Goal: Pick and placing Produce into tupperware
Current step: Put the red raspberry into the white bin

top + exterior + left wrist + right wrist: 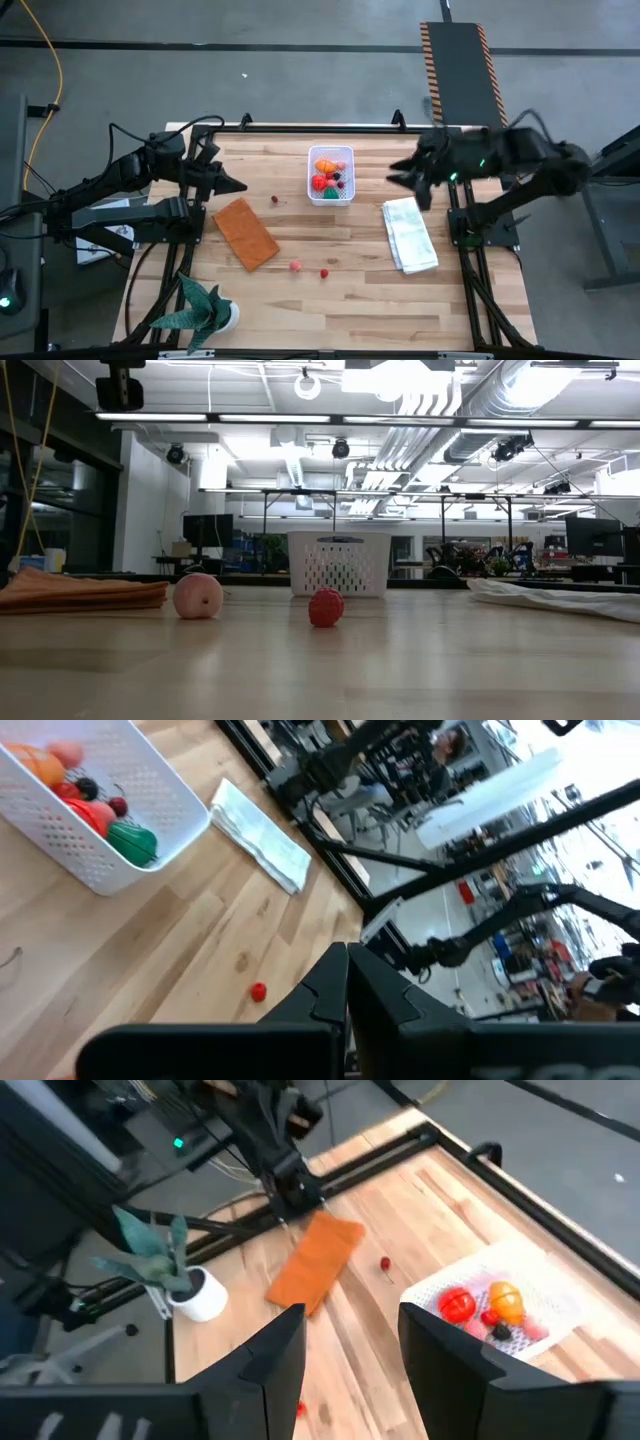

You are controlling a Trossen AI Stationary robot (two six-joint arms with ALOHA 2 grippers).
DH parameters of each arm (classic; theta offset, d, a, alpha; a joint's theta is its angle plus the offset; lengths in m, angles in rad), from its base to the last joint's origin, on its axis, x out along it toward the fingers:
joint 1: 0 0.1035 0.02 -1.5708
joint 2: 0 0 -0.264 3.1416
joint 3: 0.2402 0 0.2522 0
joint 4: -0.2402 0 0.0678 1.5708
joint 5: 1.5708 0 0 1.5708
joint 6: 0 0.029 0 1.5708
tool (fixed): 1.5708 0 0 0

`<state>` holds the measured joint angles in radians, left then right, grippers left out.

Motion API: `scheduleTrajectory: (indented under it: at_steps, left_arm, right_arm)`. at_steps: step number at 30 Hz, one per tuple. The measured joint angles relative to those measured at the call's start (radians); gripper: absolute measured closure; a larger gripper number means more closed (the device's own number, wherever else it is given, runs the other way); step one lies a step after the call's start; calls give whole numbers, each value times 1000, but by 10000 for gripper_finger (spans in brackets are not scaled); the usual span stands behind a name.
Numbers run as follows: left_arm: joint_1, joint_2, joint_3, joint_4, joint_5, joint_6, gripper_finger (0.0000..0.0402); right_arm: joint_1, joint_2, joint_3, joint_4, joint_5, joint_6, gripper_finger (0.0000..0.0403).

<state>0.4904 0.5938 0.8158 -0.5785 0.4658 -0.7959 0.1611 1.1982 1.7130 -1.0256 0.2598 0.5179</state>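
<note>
Loose berries [295, 266] lie nearest on the bench [350, 310]. Left gripper [236, 186] waits pressed together, empty; the tupperware [331, 174] mid-bench holds several produce pieces; right gripper [398, 172] hovers spread beside it. Round berries may roll away if nudged off-centre.

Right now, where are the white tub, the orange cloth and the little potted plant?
white tub [345, 156]: high view, on its bare right rim.
orange cloth [245, 233]: high view, middle of the flat rectangle.
potted plant [203, 309]: high view, on its green leaves.
</note>
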Motion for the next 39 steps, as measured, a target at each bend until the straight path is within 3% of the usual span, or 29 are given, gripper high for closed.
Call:
scheduleTrajectory:
  at_steps: [5, 12, 20, 34, 39]
  left_arm:
    - [0, 0, 0, -12, 45, 26, 401]
    - [0, 0, 0, -90, 75, 68, 401]
    - [0, 0, 0, -141, 86, 120, 401]
    - [0, 0, 0, -164, 165, 188, 401]
    - [0, 0, 0, -196, 174, 217, 401]
  right_arm:
    - [137, 90, 25, 0, 151, 129, 252]
    - [244, 240, 76, -66, 247, 342, 252]
    - [274, 465, 229, -244, 243, 506, 252]
    - [263, 867, 642, -444, 219, 566, 252]
    - [243, 897, 564, -405, 159, 637, 252]
